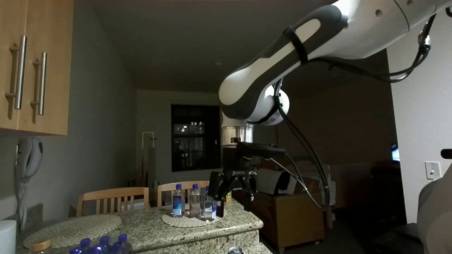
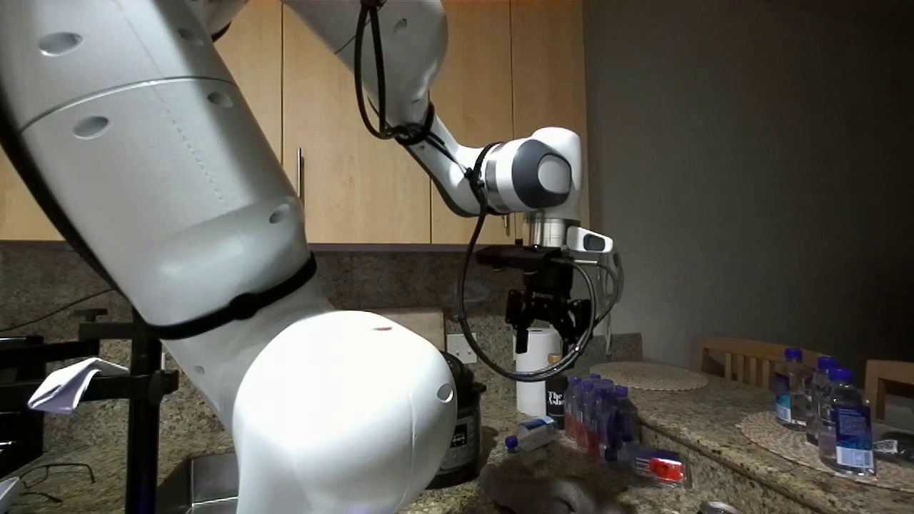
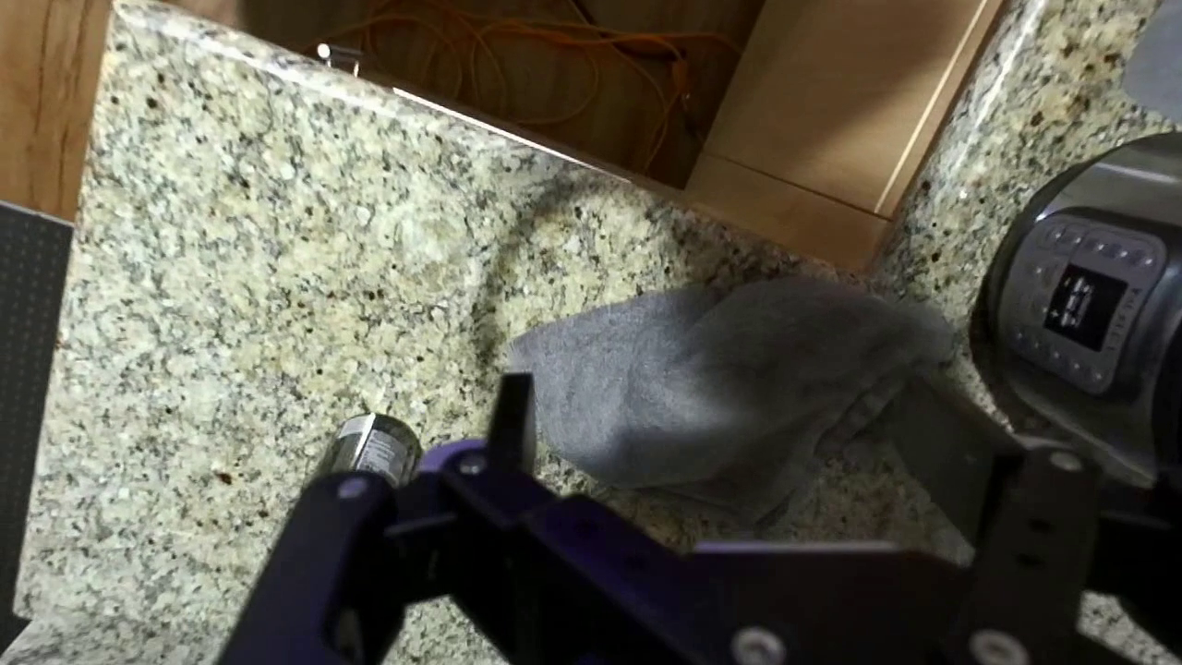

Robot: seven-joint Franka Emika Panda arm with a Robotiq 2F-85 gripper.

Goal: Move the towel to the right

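The grey towel (image 3: 637, 388) lies crumpled on the granite counter in the wrist view, between the can and the cooker. Part of it shows at the bottom edge of an exterior view (image 2: 546, 492). My gripper (image 3: 720, 420) is open and empty, with its fingers spread to either side of the towel in the wrist view. In both exterior views the gripper (image 1: 234, 205) (image 2: 547, 345) points down and hangs well above the counter, apart from the towel. The gripper's dark linkage covers the lower part of the wrist view.
A can (image 3: 374, 448) stands left of the towel in the wrist view. A cooker (image 3: 1090, 286) stands close on its right. The counter edge and a wooden cabinet (image 3: 813, 120) lie beyond. Bottles (image 2: 600, 414) stand on the counter; others (image 2: 850, 428) stand on a raised ledge.
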